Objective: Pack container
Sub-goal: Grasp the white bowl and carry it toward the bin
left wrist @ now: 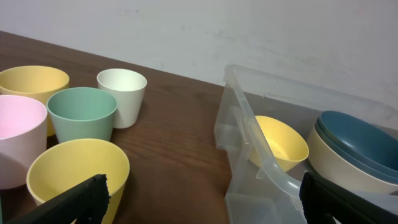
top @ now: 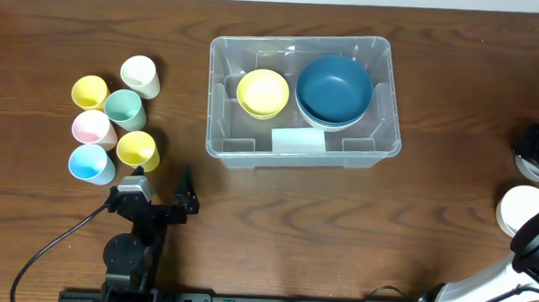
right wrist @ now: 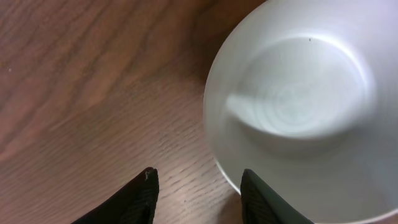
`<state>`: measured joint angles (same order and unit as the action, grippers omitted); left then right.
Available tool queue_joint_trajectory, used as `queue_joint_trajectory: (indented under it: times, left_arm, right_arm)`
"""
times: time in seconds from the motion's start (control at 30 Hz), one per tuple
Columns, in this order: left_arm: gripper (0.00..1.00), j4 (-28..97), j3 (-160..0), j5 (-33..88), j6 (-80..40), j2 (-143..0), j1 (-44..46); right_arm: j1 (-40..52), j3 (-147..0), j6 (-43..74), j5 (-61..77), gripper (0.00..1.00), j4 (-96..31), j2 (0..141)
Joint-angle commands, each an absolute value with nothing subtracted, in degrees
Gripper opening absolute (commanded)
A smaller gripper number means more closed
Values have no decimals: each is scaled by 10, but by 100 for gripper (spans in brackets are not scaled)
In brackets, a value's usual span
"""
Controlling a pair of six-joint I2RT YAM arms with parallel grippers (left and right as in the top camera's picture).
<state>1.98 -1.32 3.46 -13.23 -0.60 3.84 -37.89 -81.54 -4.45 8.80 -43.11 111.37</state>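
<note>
Right pincer: The right gripper (right wrist: 199,194) hangs low near the table's right edge. Its jaws are half spread on either side of the near rim of the glossy round white bowl (right wrist: 298,106). Bare wood shows between them, so nothing is pinched.
Risk at the white bowl: The rim sits close against one finger, not centred. Closing like this may shove the bowl sideways or catch only a thin lip, and a smooth wall could slip or swing on the lift.
Left pincer: The left gripper (left wrist: 202,199) is spread fully wide and empty, toward the near left of the brown wooden table (top: 456,50), just beside the nearer yellow plastic cup (top: 136,150).
Risk at the cups: That cup stands in a tight cluster with the blue cup (top: 91,164), pink cup (top: 93,126), green cup (top: 125,109), farther yellow cup (top: 90,92) and white cup (top: 139,74). Wide jaws reaching for one may topple its neighbours.
Container: The large clear rectangular plastic container (top: 218,121) stands mid-table toward the far edge, well apart from the white bowl.
Contents: It holds a small yellow bowl (top: 263,92) on its left, and a dark blue bowl (top: 334,88) nested in a cream bowl (left wrist: 336,168) on its right.
Risk at the container: Little bare floor shows. A bowl released off-centre may tilt on a moulded ledge, and a low carry could strike the wall and shift the container.
</note>
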Motion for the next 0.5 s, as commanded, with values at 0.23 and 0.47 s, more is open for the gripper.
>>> queue_joint_trajectory:
  times: [0.23,0.47]
  left_arm:
    - [98,38,-2,35,-125,-3,37]
    - [98,38,-2,35,-125,-3,37]
  right_arm:
    - [-374,-814,-70,73,45,-401,1165]
    - [-373,-814,-57,69,6,-390,1182]
